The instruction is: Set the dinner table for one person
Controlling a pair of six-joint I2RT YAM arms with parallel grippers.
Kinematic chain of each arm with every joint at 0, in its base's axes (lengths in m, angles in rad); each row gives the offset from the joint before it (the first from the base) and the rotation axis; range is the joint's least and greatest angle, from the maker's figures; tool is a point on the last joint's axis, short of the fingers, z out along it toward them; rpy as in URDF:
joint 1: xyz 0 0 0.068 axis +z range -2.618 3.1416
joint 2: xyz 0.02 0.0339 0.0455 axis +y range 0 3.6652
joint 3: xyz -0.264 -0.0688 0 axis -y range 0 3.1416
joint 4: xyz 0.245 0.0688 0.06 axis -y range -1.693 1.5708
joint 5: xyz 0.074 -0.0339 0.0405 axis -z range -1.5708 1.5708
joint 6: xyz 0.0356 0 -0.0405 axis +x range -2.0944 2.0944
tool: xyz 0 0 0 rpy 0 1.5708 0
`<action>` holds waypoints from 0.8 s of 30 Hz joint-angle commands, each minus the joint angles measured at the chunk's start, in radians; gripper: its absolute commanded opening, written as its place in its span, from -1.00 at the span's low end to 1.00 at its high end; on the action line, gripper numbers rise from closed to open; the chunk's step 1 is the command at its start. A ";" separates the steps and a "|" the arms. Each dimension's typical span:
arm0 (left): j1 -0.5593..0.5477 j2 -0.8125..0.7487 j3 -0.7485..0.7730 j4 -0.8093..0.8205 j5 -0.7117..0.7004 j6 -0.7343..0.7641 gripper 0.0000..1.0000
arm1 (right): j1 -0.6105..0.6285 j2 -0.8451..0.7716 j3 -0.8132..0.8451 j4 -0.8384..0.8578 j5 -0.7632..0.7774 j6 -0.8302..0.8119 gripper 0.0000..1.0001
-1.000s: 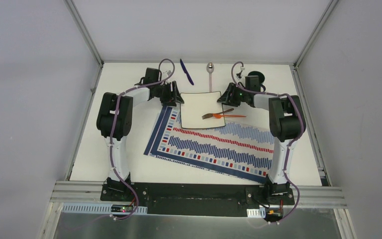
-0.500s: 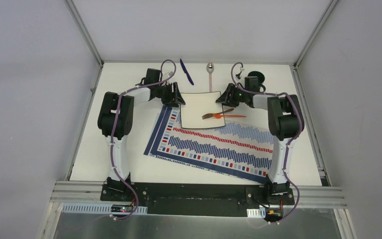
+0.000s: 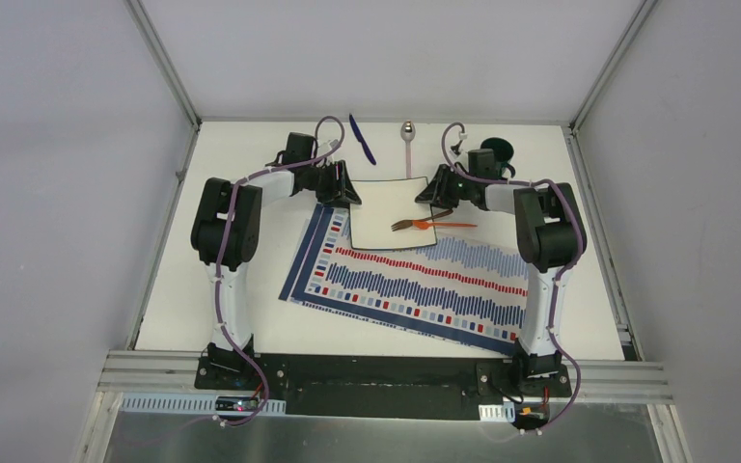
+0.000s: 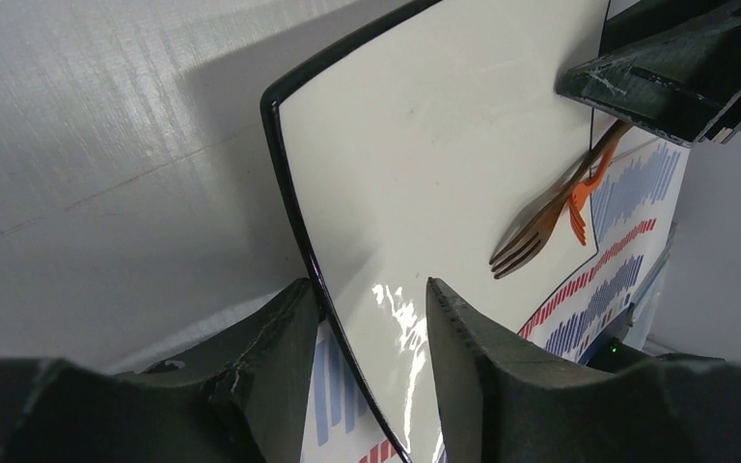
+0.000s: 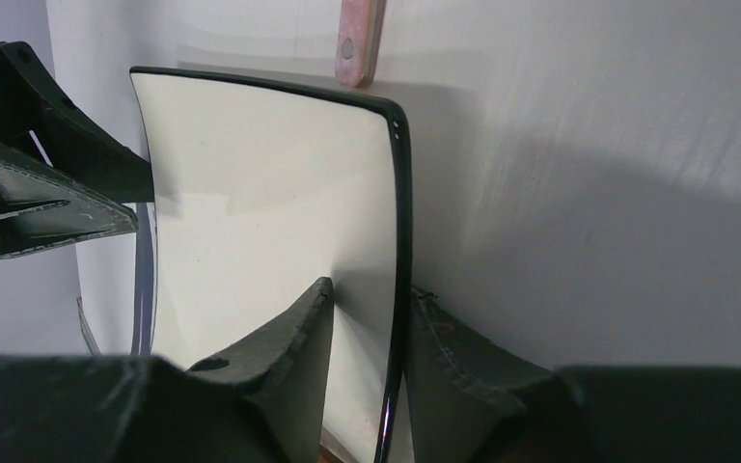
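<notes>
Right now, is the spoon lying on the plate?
No, the spoon lies on the bare table beyond the plate's far edge; only two forks rest on the plate.

plate (image 3: pixel 386 214): square, white, dark-rimmed — between left gripper (image 3: pixel 343 193) and right gripper (image 3: pixel 436 190)
brown fork (image 3: pixel 423 221), orange fork (image 3: pixel 453 225): crossed on plate, beside right gripper
placemat (image 3: pixel 415 285): striped, nearer than both grippers
spoon (image 3: pixel 407 135), pen (image 3: pixel 362 139): beyond them
cup (image 3: pixel 495 154): dark — behind right gripper

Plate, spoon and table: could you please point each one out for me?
plate (image 3: pixel 376 217), top view, bare left half.
spoon (image 3: pixel 408 154), top view, middle of the handle.
table (image 3: pixel 236 145), top view, bare far-left corner.
</notes>
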 commanded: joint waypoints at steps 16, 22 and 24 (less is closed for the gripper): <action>-0.018 0.065 -0.019 0.142 0.087 -0.065 -0.52 | 0.037 0.006 0.014 0.019 -0.061 0.008 -0.45; -0.018 0.090 -0.039 0.239 0.129 -0.126 -0.56 | 0.043 0.011 0.003 0.028 -0.070 0.017 -0.50; -0.018 0.096 -0.043 0.267 0.136 -0.144 -0.62 | 0.047 0.013 -0.001 0.042 -0.077 0.026 -0.59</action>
